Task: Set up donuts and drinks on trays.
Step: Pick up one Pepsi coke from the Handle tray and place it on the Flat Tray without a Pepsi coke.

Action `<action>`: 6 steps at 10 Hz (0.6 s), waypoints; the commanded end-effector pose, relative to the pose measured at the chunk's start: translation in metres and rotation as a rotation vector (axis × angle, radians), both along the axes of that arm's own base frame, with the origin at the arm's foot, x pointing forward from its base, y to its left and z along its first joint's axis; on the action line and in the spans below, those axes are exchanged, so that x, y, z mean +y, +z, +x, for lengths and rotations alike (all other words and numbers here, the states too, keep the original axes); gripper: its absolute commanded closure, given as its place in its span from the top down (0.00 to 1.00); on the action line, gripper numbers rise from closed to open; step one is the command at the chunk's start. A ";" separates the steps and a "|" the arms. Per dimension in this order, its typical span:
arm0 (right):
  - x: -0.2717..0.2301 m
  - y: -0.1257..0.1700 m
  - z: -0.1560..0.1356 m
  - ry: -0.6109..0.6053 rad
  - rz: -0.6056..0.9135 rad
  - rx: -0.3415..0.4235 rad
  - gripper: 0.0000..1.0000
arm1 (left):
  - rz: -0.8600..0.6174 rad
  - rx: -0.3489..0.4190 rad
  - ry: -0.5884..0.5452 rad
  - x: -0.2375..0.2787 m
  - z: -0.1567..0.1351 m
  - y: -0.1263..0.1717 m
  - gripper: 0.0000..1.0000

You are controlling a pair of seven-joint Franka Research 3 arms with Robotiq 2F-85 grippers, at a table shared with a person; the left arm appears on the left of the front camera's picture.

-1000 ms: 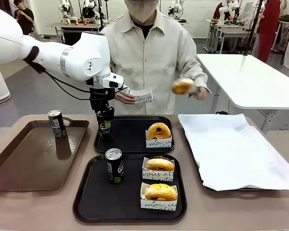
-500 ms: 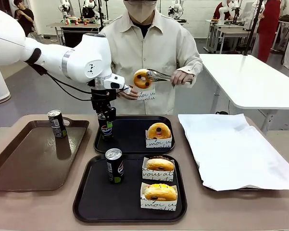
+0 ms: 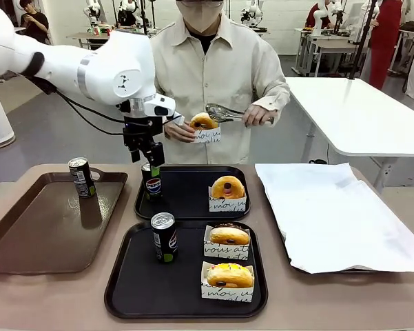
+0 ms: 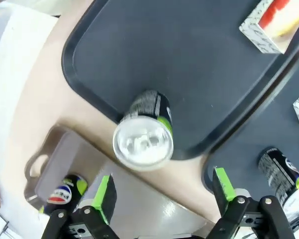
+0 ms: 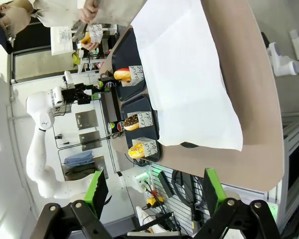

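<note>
Front view, centre left of the frame: we see the left claw (image 3: 149,156) spread wide just above a can (image 3: 151,182) standing upright in the left corner of the far black tray (image 3: 186,196), not touching it. A boxed donut (image 3: 227,192) sits at that tray's right. The near black tray (image 3: 145,289) carries a second can (image 3: 164,237) and two boxed donuts (image 3: 228,243). Upper centre, we see the person's hand (image 3: 256,114) holding tongs (image 3: 224,112) beside a donut in a hand-held box (image 3: 204,129). A third can (image 3: 81,177) stands on the brown tray (image 3: 27,241) at left. Right wrist view, bottom: the right claw (image 5: 151,191) gapes wide, holding nothing, off the desk (image 5: 249,109).
</note>
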State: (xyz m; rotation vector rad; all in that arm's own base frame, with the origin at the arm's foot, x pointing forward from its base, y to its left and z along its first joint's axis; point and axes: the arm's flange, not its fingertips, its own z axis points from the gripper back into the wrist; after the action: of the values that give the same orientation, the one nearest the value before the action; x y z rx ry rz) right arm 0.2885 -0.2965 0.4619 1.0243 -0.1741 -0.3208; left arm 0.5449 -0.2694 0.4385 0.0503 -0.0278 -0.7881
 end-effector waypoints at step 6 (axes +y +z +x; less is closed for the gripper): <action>-0.002 0.001 0.001 -0.002 0.018 -0.019 1.00 | -0.136 -0.066 0.136 0.072 -0.087 0.034 1.00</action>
State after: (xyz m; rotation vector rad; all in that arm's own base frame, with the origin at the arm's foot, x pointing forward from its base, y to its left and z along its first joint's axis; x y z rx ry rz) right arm 0.2886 -0.2964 0.4618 1.0244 -0.1737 -0.3208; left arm 0.4780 -0.2103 0.4740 -0.0312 -0.0940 -0.6287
